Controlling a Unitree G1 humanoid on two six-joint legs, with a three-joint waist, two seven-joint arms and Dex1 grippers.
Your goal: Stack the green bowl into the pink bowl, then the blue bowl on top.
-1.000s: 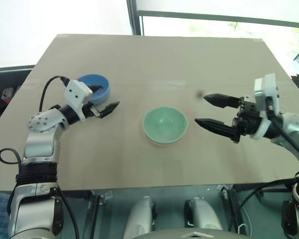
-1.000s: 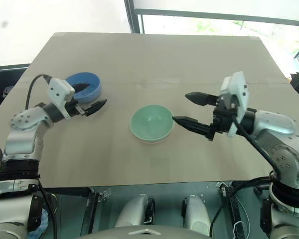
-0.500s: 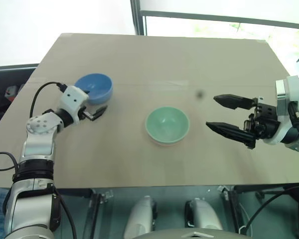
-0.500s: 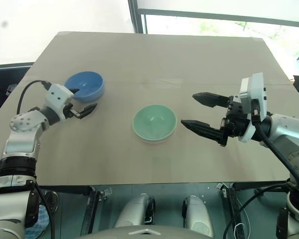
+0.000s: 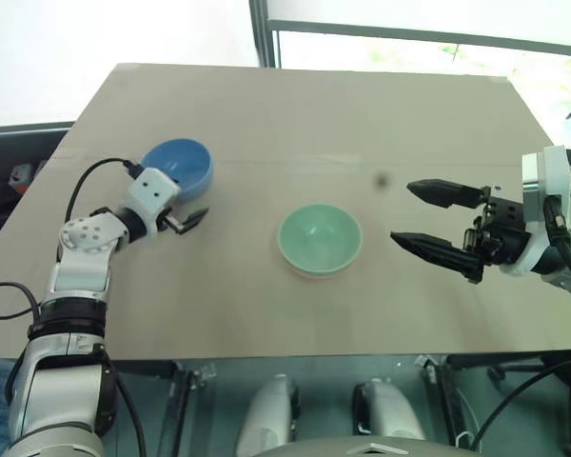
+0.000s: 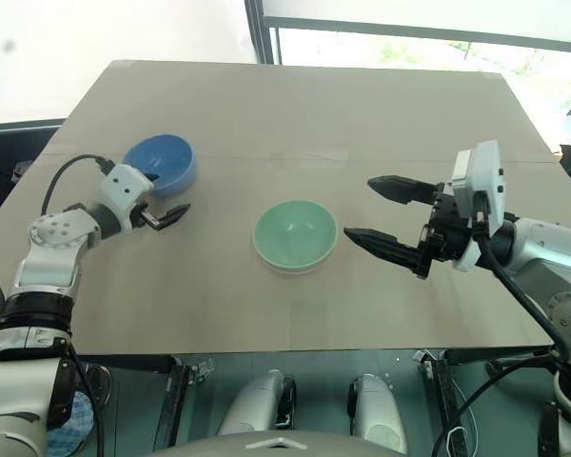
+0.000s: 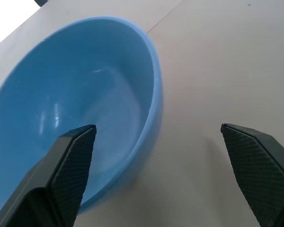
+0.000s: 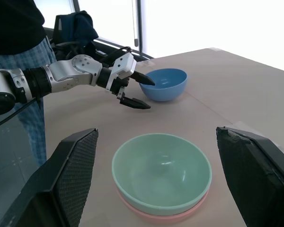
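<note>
fingers [image 7: 71,165] straddle blue bowl [image 7: 61,104] rim (open)

A mint-green bowl [image 8: 162,172] sat nested in a salmon-pink bowl [image 8: 166,215] on the plain tan table [image 5: 295,124], while a medium-blue bowl [image 5: 178,166] stood apart. Both grippers bore black fingers [image 8: 255,179] on white housings; a person [image 8: 16,28] wore blue plaid trousers.

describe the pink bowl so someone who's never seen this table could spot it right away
Start at the tan table and find the green bowl near its middle. The pink bowl sits directly beneath it, nested, showing just a thin salmon rim under the green one. The blue bowl stands alone, away to the left.
</note>
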